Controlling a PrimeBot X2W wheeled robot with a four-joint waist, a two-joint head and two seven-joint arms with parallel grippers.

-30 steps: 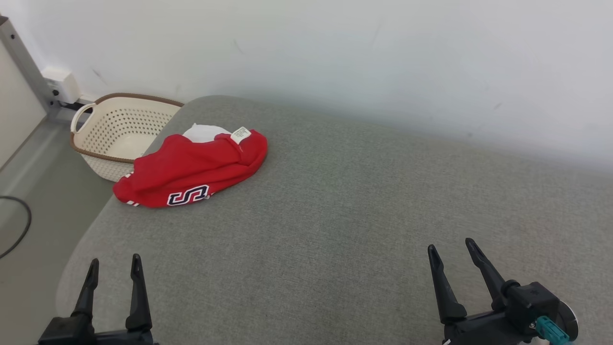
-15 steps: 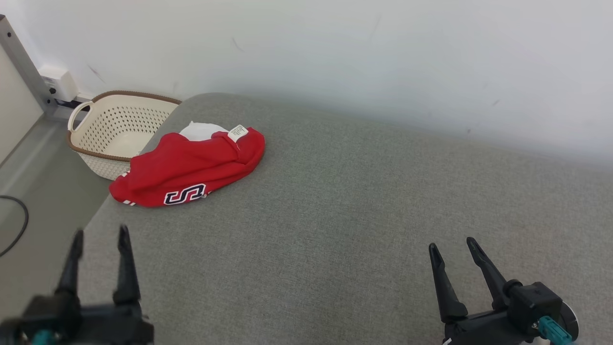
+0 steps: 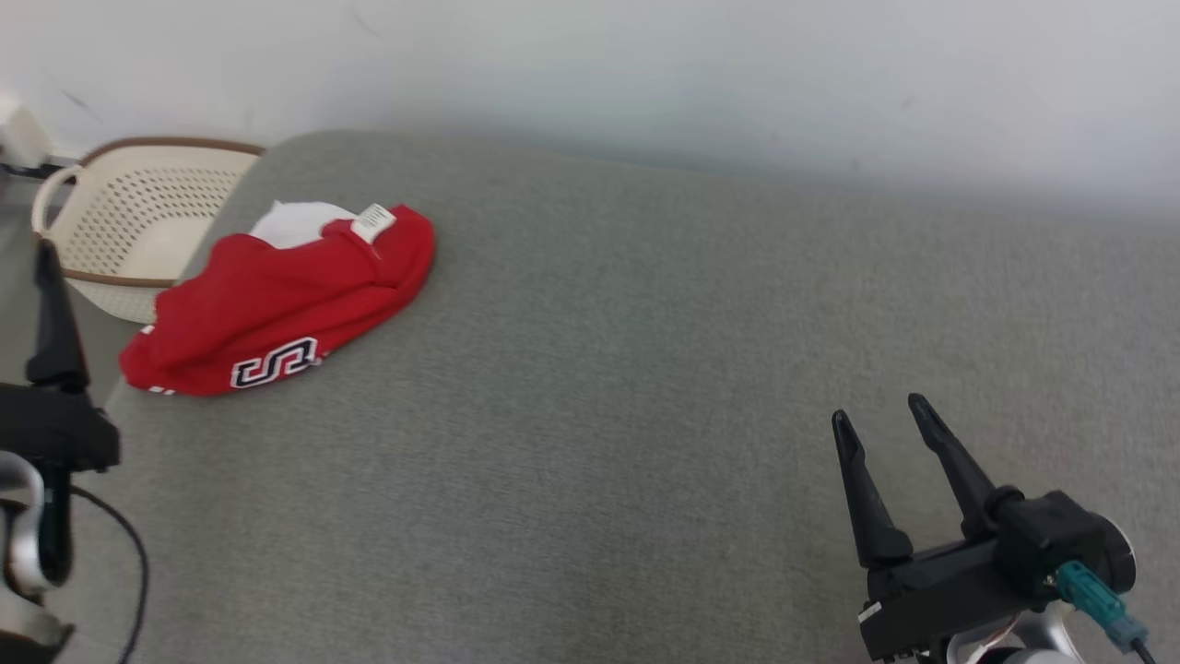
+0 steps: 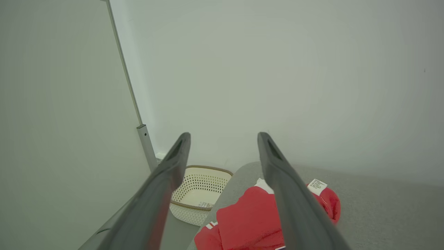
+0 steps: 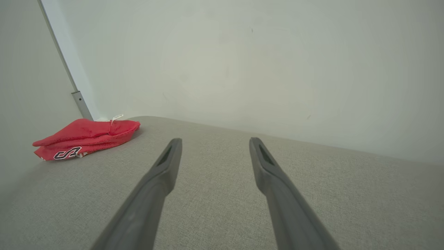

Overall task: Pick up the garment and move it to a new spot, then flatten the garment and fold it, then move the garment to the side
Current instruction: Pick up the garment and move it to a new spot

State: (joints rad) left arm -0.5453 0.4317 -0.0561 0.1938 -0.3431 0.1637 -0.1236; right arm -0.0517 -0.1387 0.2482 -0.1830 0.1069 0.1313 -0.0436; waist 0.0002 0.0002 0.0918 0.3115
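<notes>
Beyond the left claw (image 4: pixel 223 136) lies the red garment (image 4: pixel 248 222).

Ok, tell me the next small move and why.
Probably reach the left gripper down onto the red garment: its jaws stand open, and the garment lies bunched and untouched far left on the grey cushion, well away from the right gripper.

a plain white wall (image 3: pixel 645 65) rises behind the grey fabric surface (image 3: pixel 599 415), a cream basket (image 3: pixel 120 212) beside it.
</notes>
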